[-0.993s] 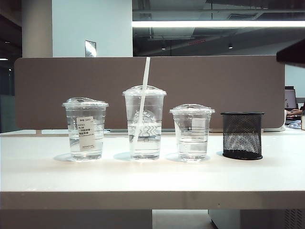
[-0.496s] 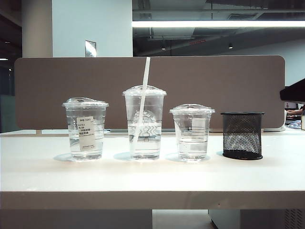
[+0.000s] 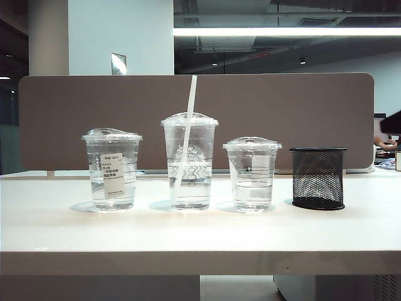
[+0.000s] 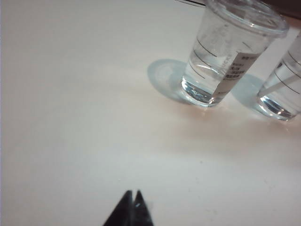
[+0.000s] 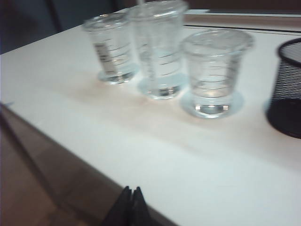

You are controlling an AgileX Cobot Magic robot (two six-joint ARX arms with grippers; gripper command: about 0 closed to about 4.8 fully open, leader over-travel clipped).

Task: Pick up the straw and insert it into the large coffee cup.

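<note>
With the straw (image 3: 187, 132) already seated in the large coffee cup (image 3: 189, 162), both clenched, empty grippers — left gripper (image 4: 131, 207), right gripper (image 5: 131, 203) — should keep well clear.

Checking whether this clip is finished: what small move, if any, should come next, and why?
Probably none beyond parking the arms. The straw already stands through the lid of the large coffee cup, its lower end down in the water. The left gripper and right gripper are both shut, empty, and back at the near edge of the table, clear of the cups.
</note>
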